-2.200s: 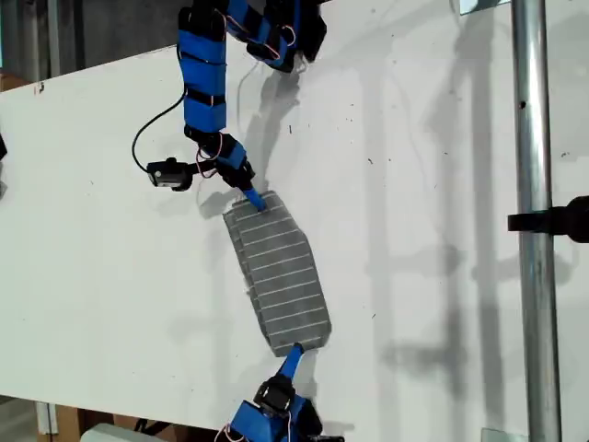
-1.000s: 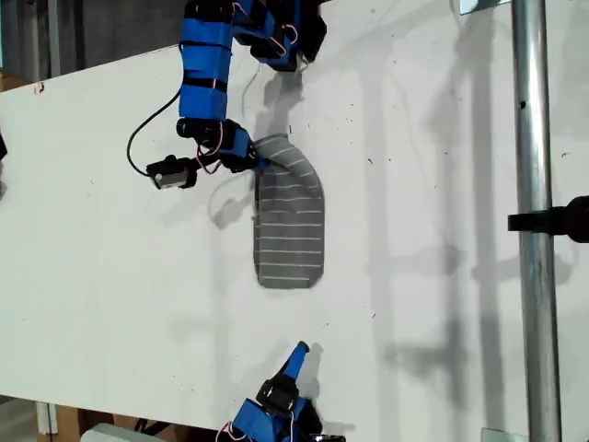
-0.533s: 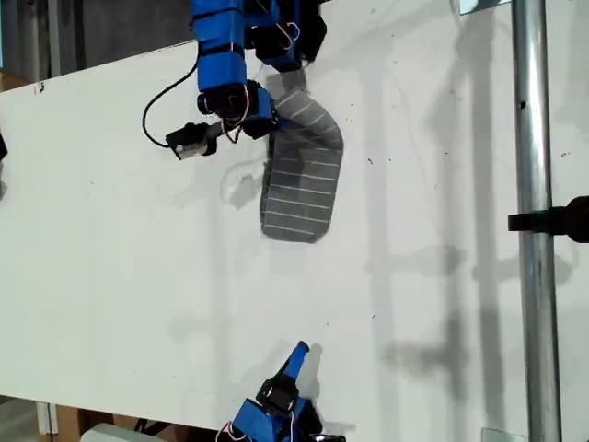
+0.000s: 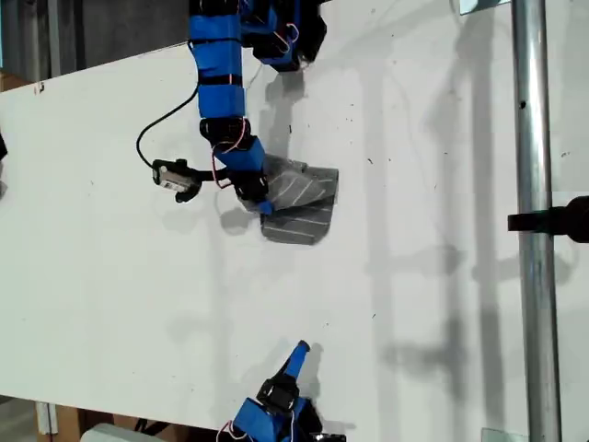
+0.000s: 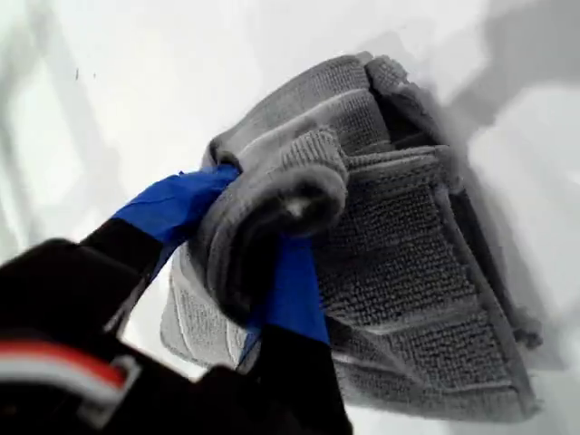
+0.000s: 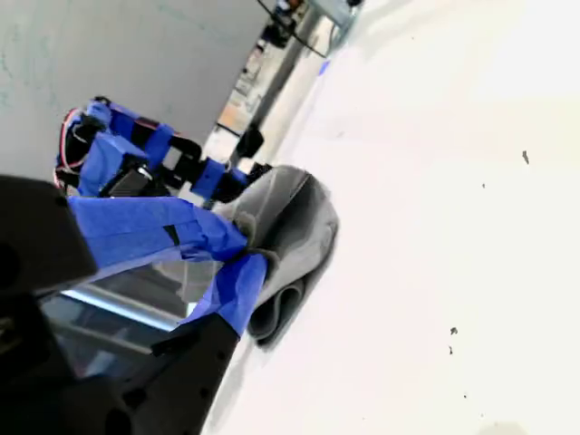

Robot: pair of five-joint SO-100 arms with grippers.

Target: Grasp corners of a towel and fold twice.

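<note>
On the white table [image 4: 110, 239], the folded towel [image 4: 304, 204] is clamped by my first gripper [image 4: 262, 203]; my second gripper [image 4: 299, 353] sits apart, shut and empty.

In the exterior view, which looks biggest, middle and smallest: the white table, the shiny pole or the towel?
1. white table
2. shiny pole
3. towel
The pole may sit nearer the camera, so its place is unsure.

Gray striped terry-cloth towel [image 5: 399, 272] — rough, looped, matt. White table [image 4: 110, 276] — smooth, matt. Steel pole [image 4: 534, 276], 3 o'clock in exterior view, glossy. Gripper fingers [image 5: 294, 290]: matt blue tape.
</note>
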